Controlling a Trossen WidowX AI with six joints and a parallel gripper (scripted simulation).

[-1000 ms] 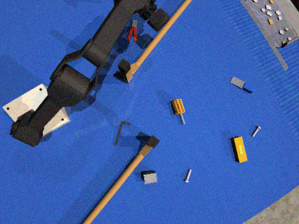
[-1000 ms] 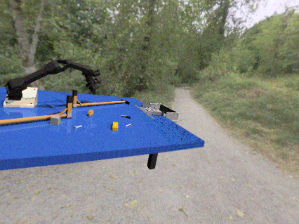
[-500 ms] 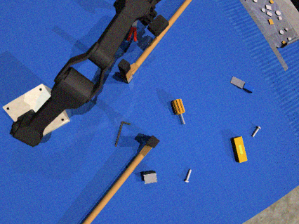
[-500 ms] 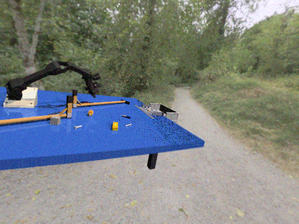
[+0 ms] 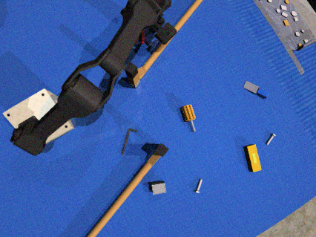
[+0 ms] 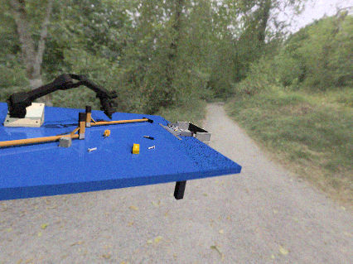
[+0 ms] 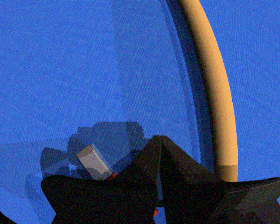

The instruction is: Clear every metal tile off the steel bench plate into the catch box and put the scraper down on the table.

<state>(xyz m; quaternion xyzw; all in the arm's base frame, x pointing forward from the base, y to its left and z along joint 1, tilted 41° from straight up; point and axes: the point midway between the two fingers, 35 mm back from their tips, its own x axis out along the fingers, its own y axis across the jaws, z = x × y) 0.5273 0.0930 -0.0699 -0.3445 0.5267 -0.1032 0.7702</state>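
Two long wooden-shafted tools lie on the blue surface [image 5: 222, 131] [image 6: 124, 163]; which is the scraper, I cannot tell. The far tool [image 5: 189, 16] [image 6: 120, 122] [image 7: 220, 100] runs past the end effector [image 5: 152, 36] [image 6: 109, 112] [image 7: 160, 142], which is closed narrow on nothing, above the surface. Red-handled pliers [image 5: 142, 36] [image 7: 95, 162] lie close on its other side, tightening the room there. The near tool [image 5: 122, 196] [image 6: 37, 140] leaves the overhead view at its lower edge. Metal tiles [image 5: 284, 7] lie toward the surface's far edge, near the open catch box [image 6: 203, 136].
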